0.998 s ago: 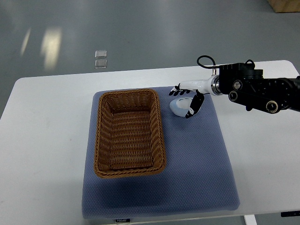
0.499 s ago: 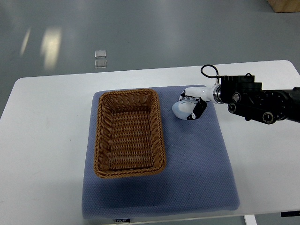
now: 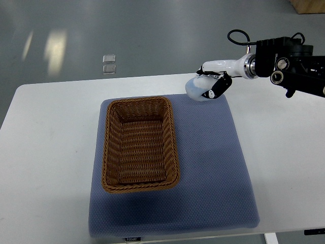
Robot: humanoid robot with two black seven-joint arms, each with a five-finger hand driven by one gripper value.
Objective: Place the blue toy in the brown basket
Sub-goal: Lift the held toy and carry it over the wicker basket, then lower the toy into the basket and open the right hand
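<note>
Top view shows me the right arm [image 3: 284, 68] coming in from the right edge, lying almost level across the far right part of the counter [image 3: 45, 132]. At its end the right hand [image 3: 212, 81] has its fingers [image 3: 215, 90] curled around the blue toy [image 3: 195, 91], so I count it as gripping the toy. The white wrist part bends a little downward toward the toy, and the dark fingers wrap it from the right and from under. The blue toy is pale blue and rounded; it is held in the air above the far edge of the blue mat [image 3: 213, 168], near the mat's far right corner, and does not touch the mat. Its long axis seems to run from far-left to near-right, but the hand hides much of it. The brown basket [image 3: 140, 144] stands on the left half of the mat, long side running away from me, apart from the toy.
</note>
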